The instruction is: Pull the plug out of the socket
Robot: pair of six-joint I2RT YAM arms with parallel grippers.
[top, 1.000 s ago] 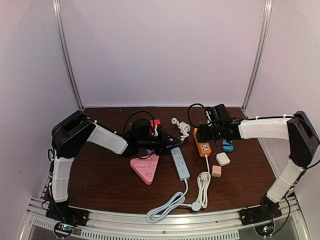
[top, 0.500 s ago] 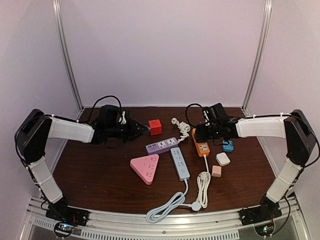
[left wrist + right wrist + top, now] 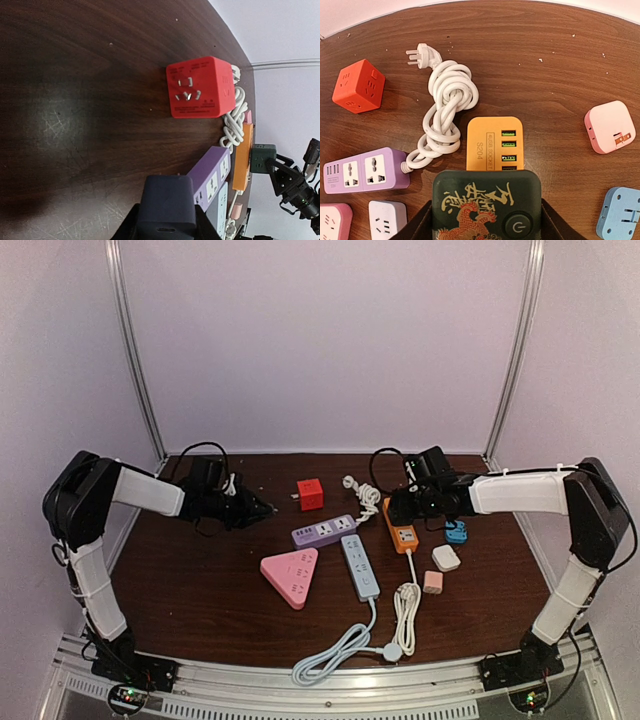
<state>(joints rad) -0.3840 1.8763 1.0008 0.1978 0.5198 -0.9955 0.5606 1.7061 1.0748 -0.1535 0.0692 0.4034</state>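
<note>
Centre right, right gripper (image 3: 397, 508) clamps the green adapter (image 3: 470, 195) at the orange strip (image 3: 495, 142), ready to pull; left gripper (image 3: 262, 508) clutches a black charger (image 3: 166, 200).

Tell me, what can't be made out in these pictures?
- Right wrist view: green adapter covers the orange power strip's near end; whether its pins sit in a socket is hidden.
- Left wrist view: the dark charger's lower part is cut off by the bottom edge.
- Top view: what the left gripper holds is too small and dark.
</note>
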